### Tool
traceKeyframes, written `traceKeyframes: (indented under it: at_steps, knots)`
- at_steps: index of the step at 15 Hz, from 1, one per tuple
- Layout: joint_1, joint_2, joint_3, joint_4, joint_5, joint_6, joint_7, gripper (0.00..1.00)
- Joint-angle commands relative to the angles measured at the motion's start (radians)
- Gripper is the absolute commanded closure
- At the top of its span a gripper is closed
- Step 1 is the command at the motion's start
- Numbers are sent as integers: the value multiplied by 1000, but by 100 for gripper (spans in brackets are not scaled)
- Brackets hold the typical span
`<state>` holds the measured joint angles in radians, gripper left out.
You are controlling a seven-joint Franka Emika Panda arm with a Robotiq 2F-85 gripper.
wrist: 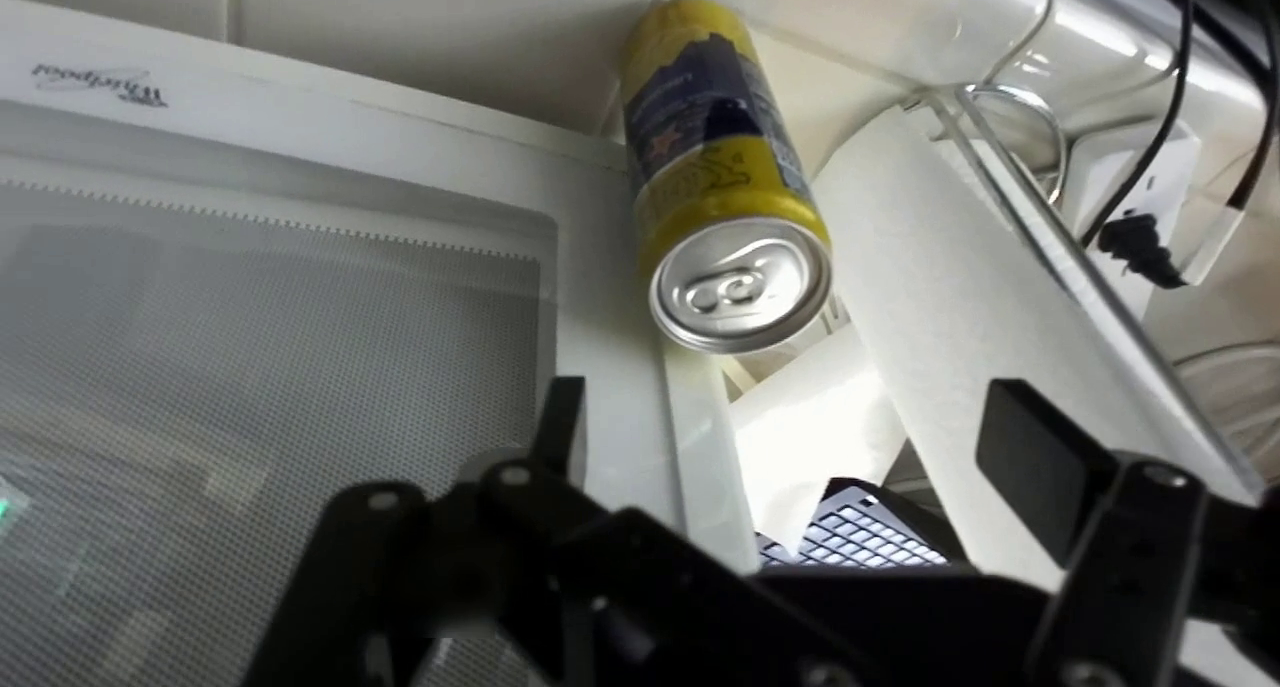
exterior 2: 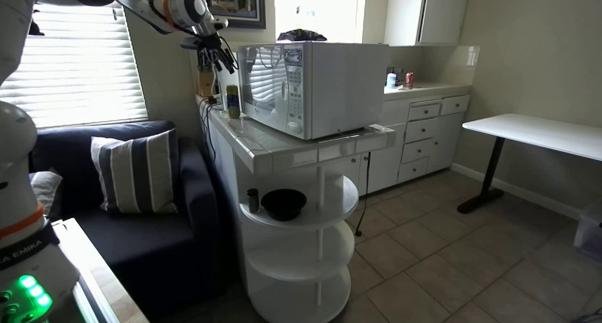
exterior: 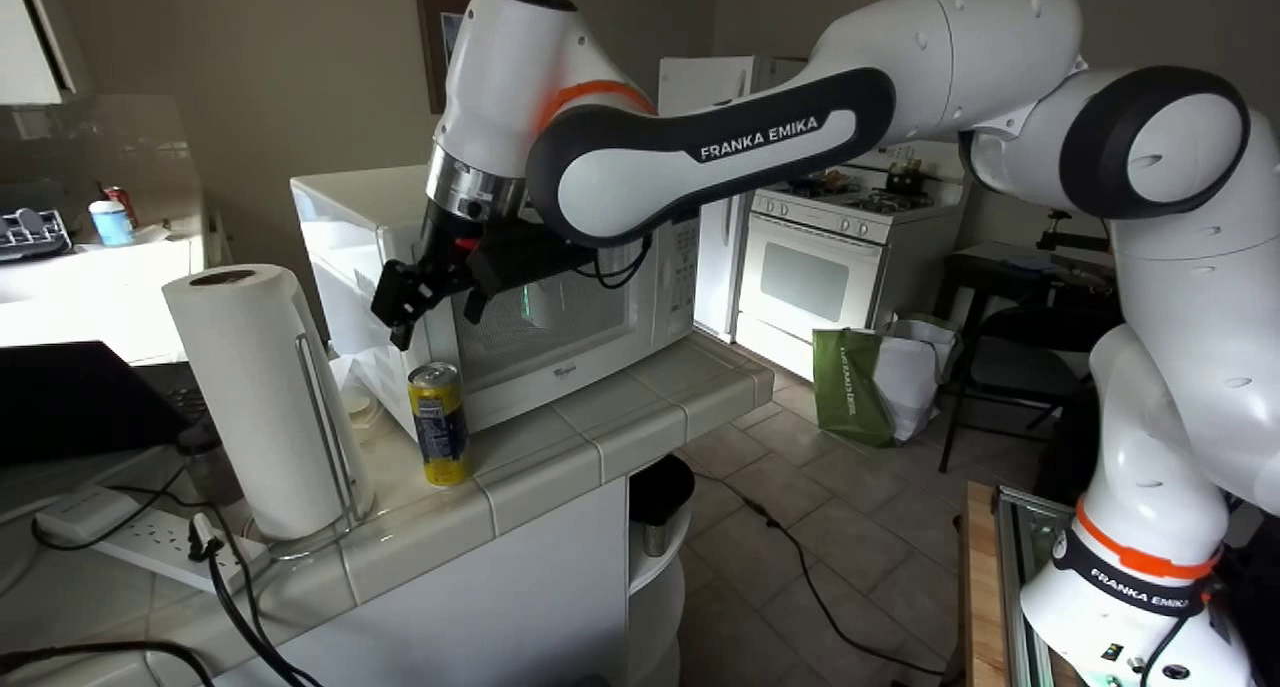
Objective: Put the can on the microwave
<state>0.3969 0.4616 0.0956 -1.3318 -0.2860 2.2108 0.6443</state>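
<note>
Yellow-gold drink can with a dark blue band and a silvery metal top [exterior: 440, 432] stands upright on the pale tiled counter [exterior: 535, 433], close to the near edge. In an exterior view the tall white paper towel roll [exterior: 255, 397] is to the can's left, and the large white boxy microwave with a dark glass door [exterior: 565, 332] is just to its right and farther back. The black two-fingered gripper [wrist: 790, 437] is near, higher than the can and apart from it, its fingers spread wide and holding nothing. So the task looks to be at the approach: no grasp, lift or placing is done. What is left, I judge: bring the fingers down around the can, grip it, raise it past the microwave's top, set it there upright and let go.
</note>
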Motion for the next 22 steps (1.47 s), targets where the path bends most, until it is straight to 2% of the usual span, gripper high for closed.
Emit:
traceKeyframes:
  at_steps: [1, 6, 9, 18, 19, 20, 22]
  knots:
    - [-4, 41, -26, 17, 64, 10, 136, 0]
    - [-4, 85, -38, 29, 107, 42, 268, 0]
    - [5, 109, -39, 44, 99, 48, 288, 0]
    - [25, 176, -52, 116, 86, -48, 309, 0]
    - [26, 183, -53, 123, 86, -61, 309, 8]
    - [24, 188, -52, 128, 90, -69, 306, 27]
    - [26, 196, -53, 136, 88, -74, 303, 42]
